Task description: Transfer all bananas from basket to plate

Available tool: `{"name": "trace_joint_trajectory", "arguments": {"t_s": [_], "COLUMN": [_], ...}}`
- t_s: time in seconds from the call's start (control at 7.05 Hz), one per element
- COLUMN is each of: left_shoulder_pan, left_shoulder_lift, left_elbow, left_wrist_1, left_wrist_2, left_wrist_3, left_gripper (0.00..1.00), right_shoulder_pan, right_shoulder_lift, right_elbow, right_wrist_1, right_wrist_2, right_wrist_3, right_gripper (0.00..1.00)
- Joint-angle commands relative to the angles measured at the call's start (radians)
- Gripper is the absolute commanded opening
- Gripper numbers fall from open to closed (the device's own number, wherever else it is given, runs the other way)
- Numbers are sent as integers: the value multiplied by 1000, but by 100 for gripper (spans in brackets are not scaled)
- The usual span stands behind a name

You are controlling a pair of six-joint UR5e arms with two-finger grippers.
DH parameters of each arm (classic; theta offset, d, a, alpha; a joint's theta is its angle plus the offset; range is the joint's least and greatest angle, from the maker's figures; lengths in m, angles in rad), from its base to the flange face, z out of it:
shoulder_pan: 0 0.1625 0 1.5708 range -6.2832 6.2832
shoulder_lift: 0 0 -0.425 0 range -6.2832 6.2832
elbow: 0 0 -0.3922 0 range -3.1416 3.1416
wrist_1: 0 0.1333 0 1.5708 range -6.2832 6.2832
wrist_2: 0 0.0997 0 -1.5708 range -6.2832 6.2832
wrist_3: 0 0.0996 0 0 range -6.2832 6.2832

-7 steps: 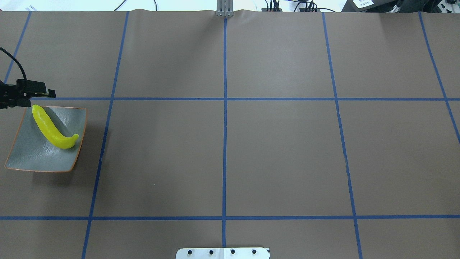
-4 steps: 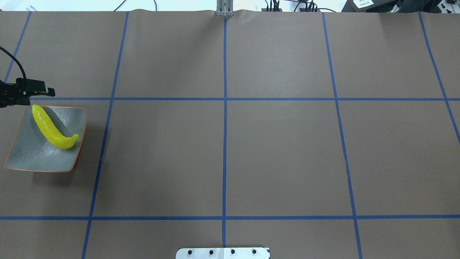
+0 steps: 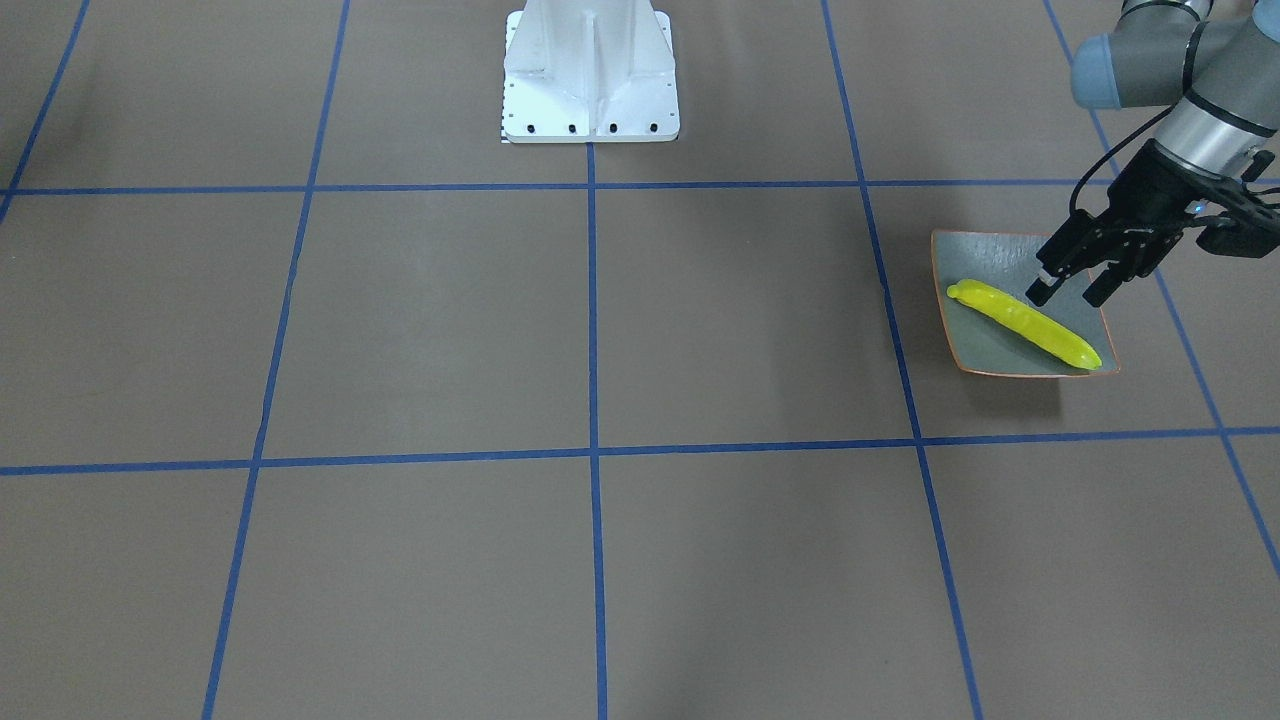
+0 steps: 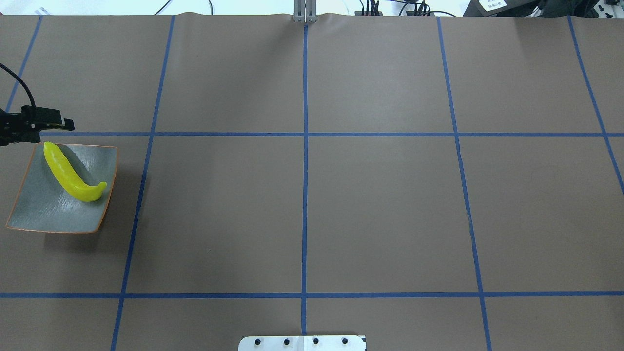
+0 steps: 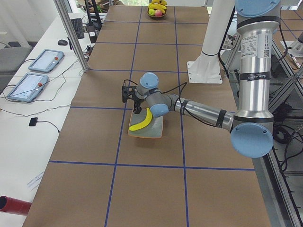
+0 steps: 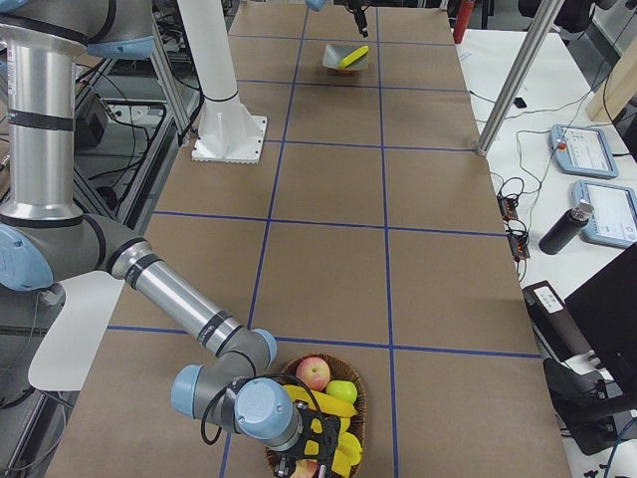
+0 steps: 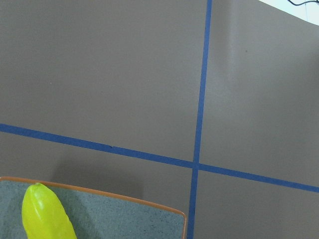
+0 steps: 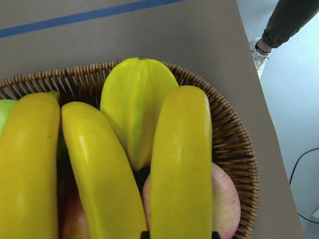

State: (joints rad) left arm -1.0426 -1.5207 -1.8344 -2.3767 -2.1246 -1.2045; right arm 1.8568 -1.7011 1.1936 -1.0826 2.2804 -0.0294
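Observation:
One long yellow banana (image 3: 1025, 322) (image 4: 68, 173) lies diagonally on the grey-green plate (image 3: 985, 255) (image 4: 53, 209) at my left side. My left gripper (image 3: 1070, 285) (image 4: 29, 129) hovers open over the plate's far corner, just clear of the banana's tip (image 7: 45, 214). At the table's other end, the wicker basket (image 6: 353, 393) (image 8: 234, 144) holds three bananas (image 8: 102, 169) side by side. My right gripper (image 6: 299, 463) is down in it. Its dark fingertips (image 8: 144, 234) touch both sides of the rightmost banana (image 8: 182, 159).
A yellow-green ribbed fruit (image 8: 137, 99) and apples (image 6: 314, 373) share the basket. The robot's white base (image 3: 590, 70) stands mid-table at the rear. A person's leg and shoe (image 8: 259, 50) show beyond the table edge by the basket. Brown table with blue tape grid.
My left gripper has kept its place over the plate's edge. The banana on the plate has stayed put.

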Motion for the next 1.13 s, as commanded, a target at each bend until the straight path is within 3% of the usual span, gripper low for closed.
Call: {"name": "trace_joint_trajectory", "arguments": {"t_s": [0.0,0.14,0.43,0.71,0.99], "left_shoulder_pan": [1,3,3,9,16], "left_shoulder_lift": [-1,-4,-18,-26,-169], "left_elbow": [0,0,-15,-69,-91], "left_wrist_1": [1,1,-2,-6,-9], "left_wrist_2": [-1,-2,0,37,26], "left_wrist_3": [-1,-1,-9,-17,-124], "left_gripper": [100,100,100,100,100], "right_shoulder_pan": [34,36,-3,-184,-395], "right_shoulder_lift": [6,15,117,263,400], "right_elbow": [91,168,225,282,360], "right_wrist_1": [-5,-14,-40,-34,-28], "right_wrist_2": [-5,-2,17,16,14], "right_wrist_3": [-9,5,19,25,255], "right_gripper": [0,0,0,0,0]}}
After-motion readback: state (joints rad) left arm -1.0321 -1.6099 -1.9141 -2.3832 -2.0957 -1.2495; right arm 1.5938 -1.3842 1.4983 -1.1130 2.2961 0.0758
